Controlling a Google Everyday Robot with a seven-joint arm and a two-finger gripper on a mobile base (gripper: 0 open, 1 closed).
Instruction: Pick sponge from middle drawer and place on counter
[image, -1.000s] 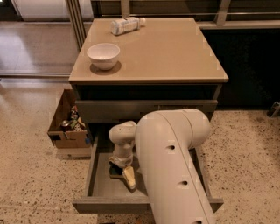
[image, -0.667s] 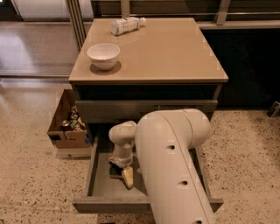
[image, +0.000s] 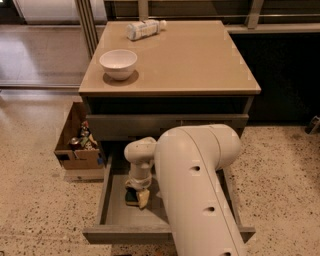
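Reaching down into the middle drawer (image: 117, 214) at lower centre, my gripper (image: 136, 189) stands directly over the sponge (image: 142, 199) on the drawer floor; whether it has hold, I cannot tell.

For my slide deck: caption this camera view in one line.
Gripper down in the open middle drawer at the sponge; bowl and bottle sit on the counter above.
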